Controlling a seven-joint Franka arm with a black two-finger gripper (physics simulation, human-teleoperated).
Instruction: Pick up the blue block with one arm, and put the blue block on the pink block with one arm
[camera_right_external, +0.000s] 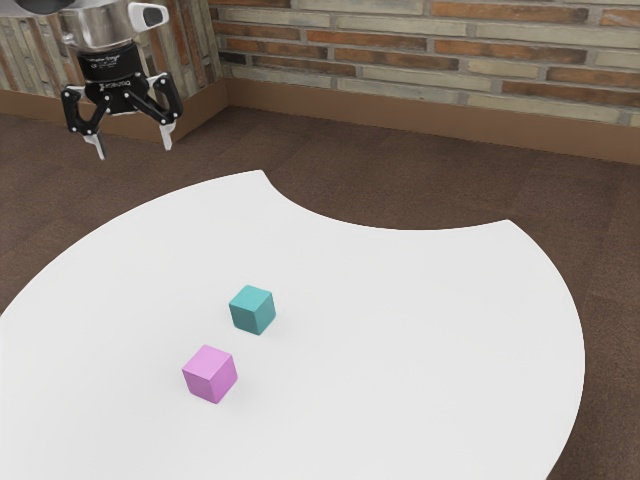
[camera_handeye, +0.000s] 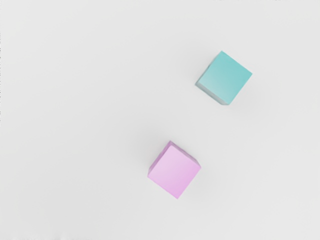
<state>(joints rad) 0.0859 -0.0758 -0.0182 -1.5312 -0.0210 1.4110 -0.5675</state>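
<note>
A teal-blue block (camera_right_external: 251, 308) rests on the white table (camera_right_external: 420, 340) near its middle. Just in front of it, toward the exterior view's lower left, sits a pink block (camera_right_external: 209, 373); a small gap separates the two. My gripper (camera_right_external: 131, 144) hangs high in the exterior view's upper left, well above the table and far from both blocks, open with nothing between its fingers. From the wrist view I look straight down on the blue block (camera_handeye: 224, 77) and the pink block (camera_handeye: 174, 169), both lying apart on the white surface.
The table has a curved notch cut into its far edge (camera_right_external: 330, 215). Dark brown floor (camera_right_external: 480, 170) surrounds it, and a brick wall (camera_right_external: 430, 50) runs along the back.
</note>
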